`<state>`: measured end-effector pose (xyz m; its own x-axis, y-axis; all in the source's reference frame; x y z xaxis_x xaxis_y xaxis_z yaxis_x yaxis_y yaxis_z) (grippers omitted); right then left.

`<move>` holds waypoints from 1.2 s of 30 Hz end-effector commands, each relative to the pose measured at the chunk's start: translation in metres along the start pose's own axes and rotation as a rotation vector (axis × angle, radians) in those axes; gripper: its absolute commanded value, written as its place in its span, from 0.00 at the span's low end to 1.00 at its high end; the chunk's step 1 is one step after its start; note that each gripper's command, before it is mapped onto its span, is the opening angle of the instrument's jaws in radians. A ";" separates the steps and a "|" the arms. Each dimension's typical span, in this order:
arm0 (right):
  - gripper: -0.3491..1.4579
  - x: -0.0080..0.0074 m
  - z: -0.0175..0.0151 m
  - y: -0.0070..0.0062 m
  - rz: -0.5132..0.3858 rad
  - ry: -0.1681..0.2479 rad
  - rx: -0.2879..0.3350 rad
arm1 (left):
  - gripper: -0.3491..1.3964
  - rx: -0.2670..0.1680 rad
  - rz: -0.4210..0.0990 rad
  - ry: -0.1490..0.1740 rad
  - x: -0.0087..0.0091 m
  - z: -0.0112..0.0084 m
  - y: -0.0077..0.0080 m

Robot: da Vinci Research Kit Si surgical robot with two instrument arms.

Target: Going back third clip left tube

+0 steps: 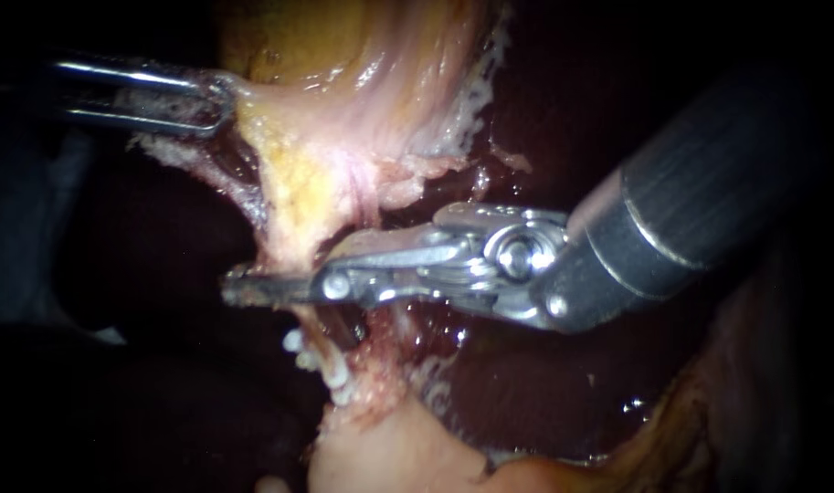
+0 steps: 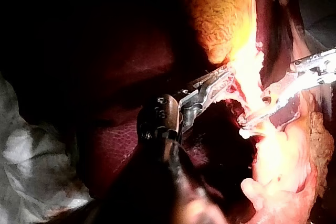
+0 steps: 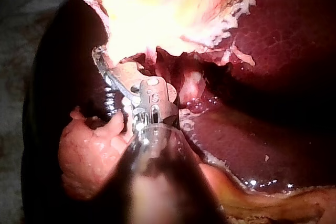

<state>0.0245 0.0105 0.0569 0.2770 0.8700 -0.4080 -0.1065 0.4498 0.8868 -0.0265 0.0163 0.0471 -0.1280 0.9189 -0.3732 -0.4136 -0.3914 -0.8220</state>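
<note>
Endoscope first. The slim steel left instrument [image 1: 217, 99] sits at 10 o'clock, jaws pinching the frayed edge of the pale yellow-and-pink sheet of tissue [image 1: 343, 119]. That pull toward 10 o'clock looks meant to hold the stalk below taut and exposed. The thick grey-shafted right instrument [image 1: 243, 288] reaches in from 3 o'clock and lies across the stalk at centre. Just beneath it, toward 6 o'clock, small white clips [image 1: 295, 342] sit on the thin pale left tube [image 1: 330, 354], with glossy dark red liver [image 1: 526, 383] behind.

Over to the left wrist view. The left instrument [image 2: 226, 74] bites the bright tissue ahead of it. Beyond that, the right instrument [image 2: 265, 103] shows 2 prongs with a gap between them, so its jaws are spread around the stalk.

Right wrist view now. The right instrument [image 3: 105, 66] curves ahead under the glaring tissue, with liver [image 3: 273, 40] beside it. My read is that backing out calls for a straight line toward 3 o'clock, clear of those clips.
</note>
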 end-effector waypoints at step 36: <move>0.47 -0.0050 -0.0081 0.0036 -0.515 -0.002 -0.100 | 0.00 -0.001 0.001 -0.002 -0.0002 -0.0005 0.0000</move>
<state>0.0143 0.0093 0.0603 0.3206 0.5181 -0.7930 -0.0398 0.8438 0.5352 -0.0261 0.0161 0.0470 -0.1300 0.9186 -0.3731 -0.4139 -0.3922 -0.8215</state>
